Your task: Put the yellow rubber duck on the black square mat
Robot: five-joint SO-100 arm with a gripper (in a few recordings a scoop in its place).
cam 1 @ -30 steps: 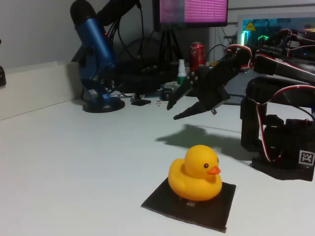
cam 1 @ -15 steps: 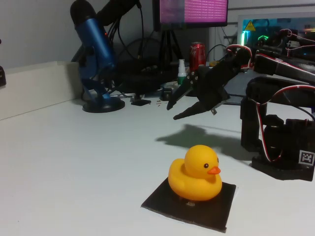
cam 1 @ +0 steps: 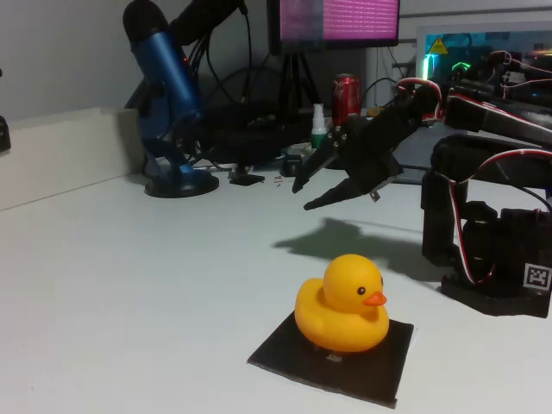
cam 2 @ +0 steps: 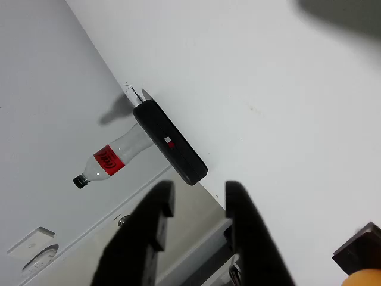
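Duck: we saw the yellow rubber duck (cam 1: 341, 303) sitting upright on the black square mat (cam 1: 330, 354), beak toward the right of the fixed view.
Change: we found nothing different across the last second; the duck, the mat and the arm sat exactly where they were in the two prior fixed-view pictures.
End effector: the end effector (cam 1: 303, 194) hung in the air behind the duck, well apart from it, fingers spread and carrying nothing; in the wrist view (cam 2: 199, 199) we saw the same gap between its dark fingers.
Meaning: we judged the placing done and the arm at rest, with no further step needed.
Count: we counted one duck, one mat, one arm.
Bench: the white bench (cam 1: 129, 285) also carried a blue microphone (cam 1: 167, 95) and a red can (cam 1: 346, 93) at the back.
Wrist extras: we noted a plastic bottle (cam 2: 113, 157) with a red label and a black bar (cam 2: 169, 143).
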